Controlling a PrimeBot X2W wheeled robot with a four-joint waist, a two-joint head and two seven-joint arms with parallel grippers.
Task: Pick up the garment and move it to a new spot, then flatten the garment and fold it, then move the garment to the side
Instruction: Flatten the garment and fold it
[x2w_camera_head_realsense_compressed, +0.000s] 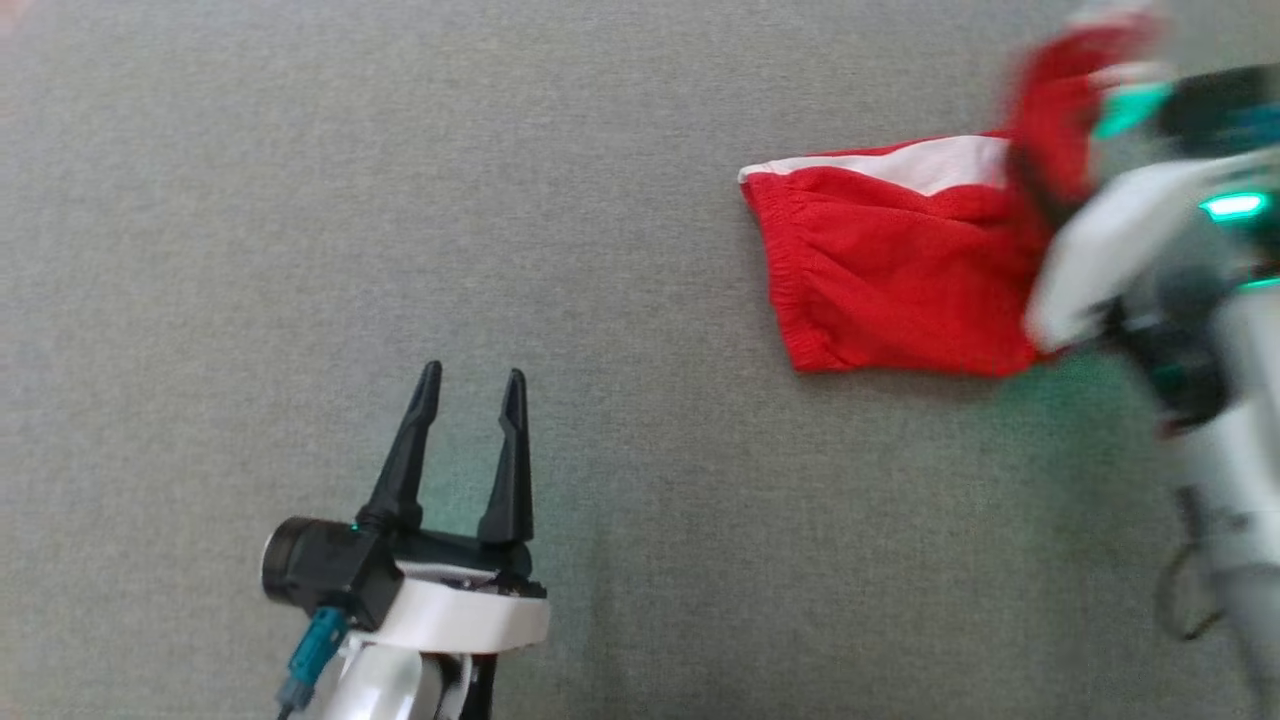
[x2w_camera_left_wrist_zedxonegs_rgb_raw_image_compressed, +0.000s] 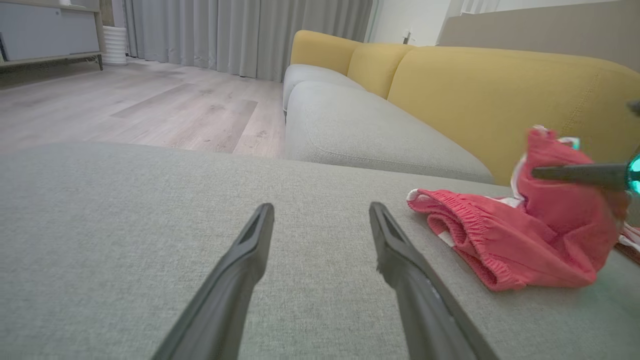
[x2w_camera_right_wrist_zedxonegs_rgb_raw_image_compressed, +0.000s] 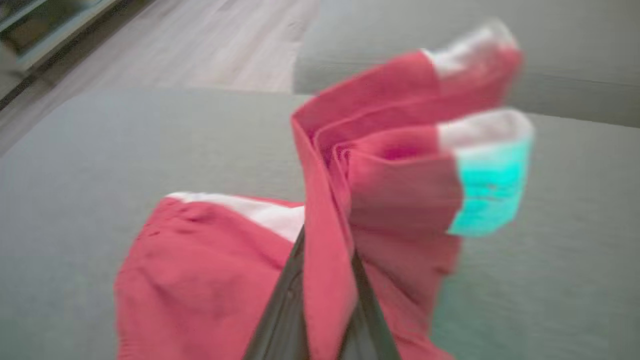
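While R jaws pinch red shorts (x2w_camera_right_wrist_zedxonegs_rgb_raw_image_compressed: 200, 260) on grey cushion (x2w_camera_head_realsense_compressed: 300, 200), L jaws wide; wood floor (x2w_camera_left_wrist_zedxonegs_rgb_raw_image_compressed: 150, 100), yellow backrest (x2w_camera_left_wrist_zedxonegs_rgb_raw_image_compressed: 500, 85) beyond.

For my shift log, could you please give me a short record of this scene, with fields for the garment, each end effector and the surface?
garment: red with a white stripe; elastic-edged end lies flat, the other end is lifted into a fold
right end effector: shut on the garment's raised fold; arm blurred
left end effector: open, holding nothing, apart from the garment
surface: gray fabric cushion
background: yellow backrest
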